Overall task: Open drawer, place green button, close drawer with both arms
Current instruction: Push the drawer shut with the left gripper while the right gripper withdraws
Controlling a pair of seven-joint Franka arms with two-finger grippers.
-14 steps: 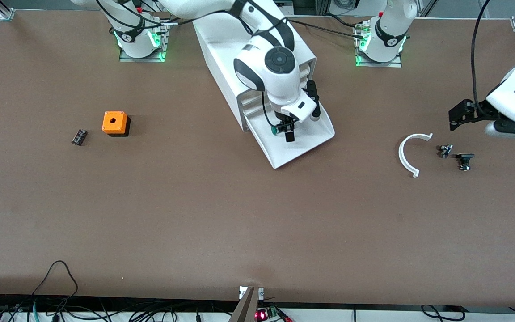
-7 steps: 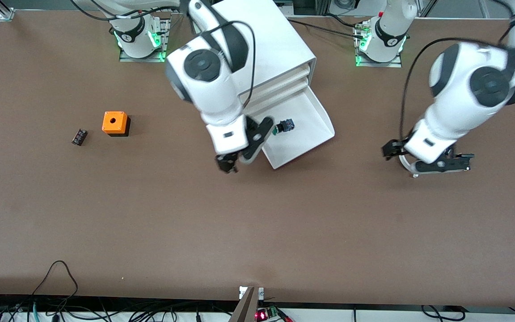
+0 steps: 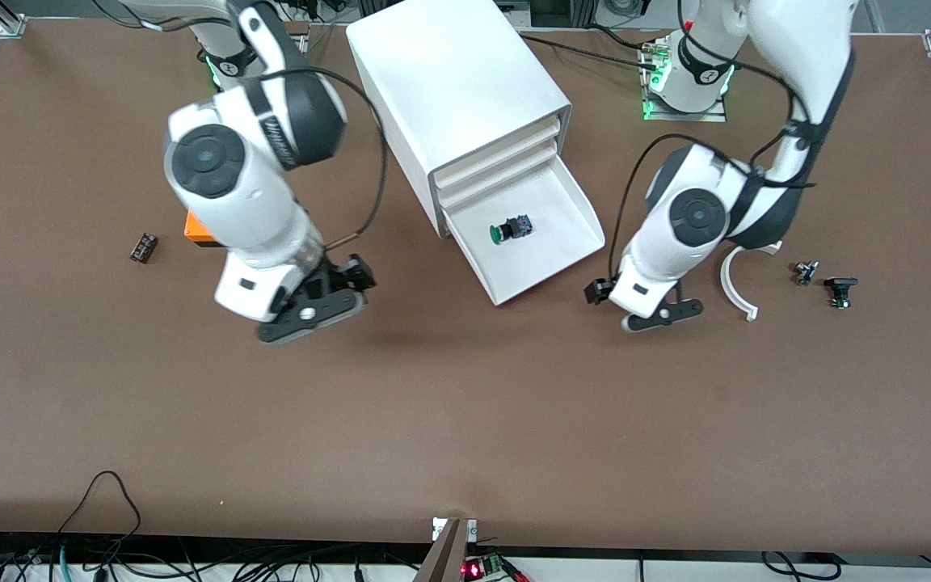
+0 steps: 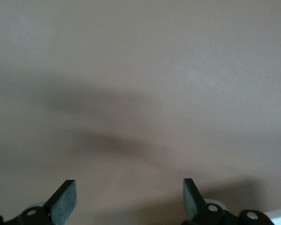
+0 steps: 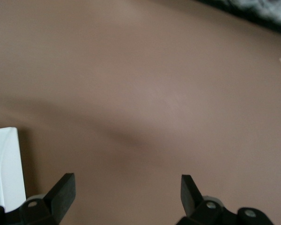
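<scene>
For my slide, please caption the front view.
Button lies in open drawer; both open tools, left and right, flank it.

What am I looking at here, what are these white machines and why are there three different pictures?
Two white robot arms work at a brown table. One picture looks down from a high camera facing them; the other two come from cameras on the arms' wrists. The right gripper and the left gripper both hover over bare table, open and holding nothing. A white cabinet has its lowest drawer pulled out, with a green-capped button lying inside. Also on the table: an orange cube partly hidden by the right arm, a small black part, a white curved piece, and two small dark parts.
</scene>
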